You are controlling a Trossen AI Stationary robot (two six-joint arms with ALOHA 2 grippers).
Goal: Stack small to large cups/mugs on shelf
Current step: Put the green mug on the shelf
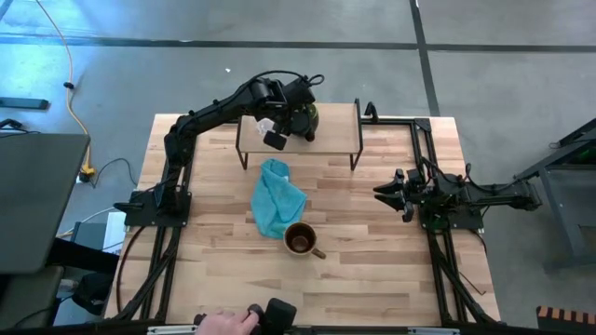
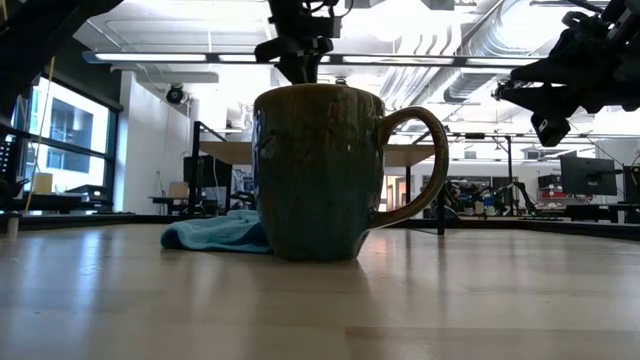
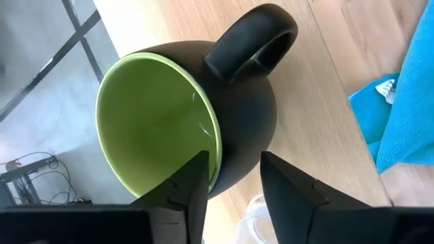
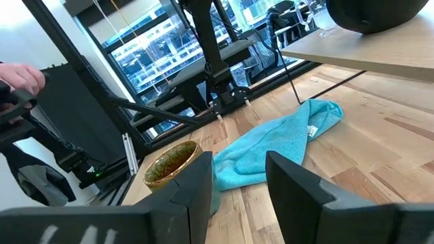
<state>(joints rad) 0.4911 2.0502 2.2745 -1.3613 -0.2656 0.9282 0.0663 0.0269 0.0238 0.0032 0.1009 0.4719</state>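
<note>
On the shelf, the left gripper straddles the rim of the dark mug (green inside), fingers slightly parted, while the olive-tan mug sits on the table beside a teal cloth and the right gripper waits, spread.

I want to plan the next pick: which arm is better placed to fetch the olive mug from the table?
Probably the right. The right gripper is open and empty, facing the olive mug across bare table. The left gripper is over the shelf, its fingers straddling the dark mug's rim.
</note>
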